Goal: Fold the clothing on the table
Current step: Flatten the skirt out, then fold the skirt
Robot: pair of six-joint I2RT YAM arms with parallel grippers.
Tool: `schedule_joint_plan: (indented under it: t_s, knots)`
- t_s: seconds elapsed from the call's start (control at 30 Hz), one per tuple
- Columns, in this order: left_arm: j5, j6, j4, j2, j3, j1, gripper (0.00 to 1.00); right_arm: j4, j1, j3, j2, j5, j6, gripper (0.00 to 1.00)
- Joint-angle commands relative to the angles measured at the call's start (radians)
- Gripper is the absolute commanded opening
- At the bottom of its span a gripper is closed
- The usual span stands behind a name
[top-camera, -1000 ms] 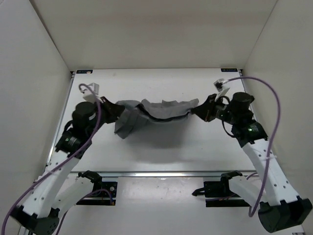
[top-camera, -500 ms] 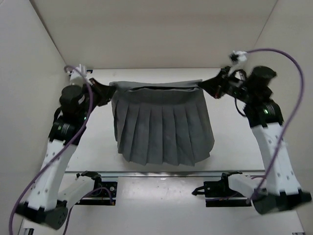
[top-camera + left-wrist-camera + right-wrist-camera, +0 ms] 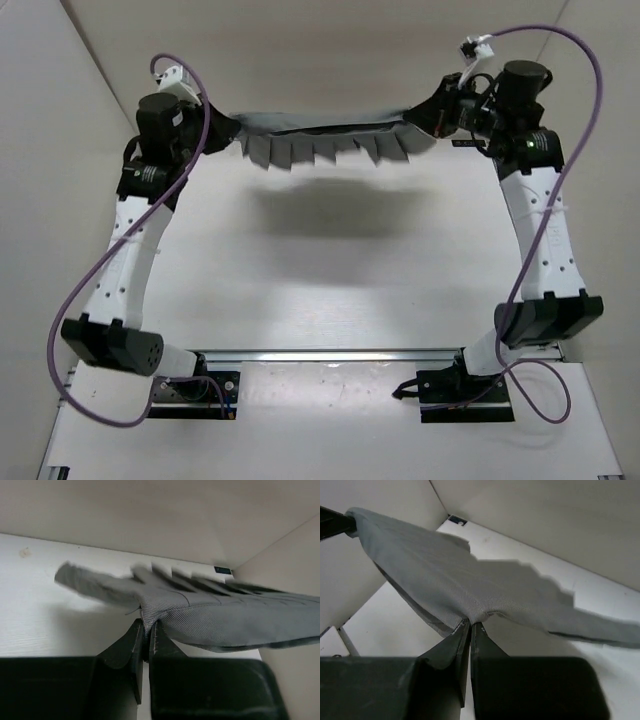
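- left gripper (image 3: 224, 131): jaws pinched on left corner of clothing (image 3: 330, 145)
- right gripper (image 3: 424, 120): jaws clamped on its right corner
- clothing: stretched taut between both, lifted off table (image 3: 350, 270), over its far part

The top external camera is fixed above and behind the arm bases. It looks down and forward across the table (image 3: 350, 260) at the clothing (image 3: 330, 140), which appears far off near the top of its view. The left wrist camera sits close behind the clothing's left corner and faces along the fabric toward the right wall. The right wrist camera sits close behind the clothing's right corner and faces along the fabric toward the left wall. All three views share the clothing.
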Motion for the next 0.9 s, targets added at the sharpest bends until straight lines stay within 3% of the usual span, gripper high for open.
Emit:
schedule_joint_plan:
  t_s: [0.0, 0.1, 0.23, 0.3, 0.4, 0.53, 0.7, 0.87]
  knots:
    - [0.018, 0.031, 0.01, -0.082, -0.077, 0.017, 0.0, 0.08, -0.031, -0.176, -0.063, -0.035, 0.003, 0.0]
    - [0.033, 0.011, 0.085, -0.142, -0.345, -0.016, 0.0, 0.214, -0.05, -0.475, -0.135, -0.066, 0.069, 0.0]
    - [0.055, -0.047, 0.201, -0.238, -0.698, -0.047, 0.0, 0.315, -0.043, -0.744, -0.218, -0.037, 0.112, 0.0]
    - [0.095, -0.121, 0.266, -0.311, -0.922, -0.061, 0.0, 0.327, -0.036, -0.873, -0.236, -0.019, 0.117, 0.01]
    - [0.078, -0.143, 0.283, -0.36, -1.093, -0.131, 0.0, 0.271, 0.001, -1.057, -0.288, 0.007, 0.114, 0.0]
    - [0.035, -0.13, 0.151, -0.461, -1.189, -0.249, 0.0, 0.185, 0.084, -1.263, -0.425, 0.113, 0.138, 0.0]
    - [0.046, -0.202, 0.029, -0.706, -1.243, -0.254, 0.0, 0.067, 0.064, -1.421, -0.623, 0.115, 0.192, 0.0]
    - [0.069, -0.21, -0.102, -0.846, -1.208, -0.23, 0.0, -0.053, 0.078, -1.415, -0.758, 0.133, 0.207, 0.0]
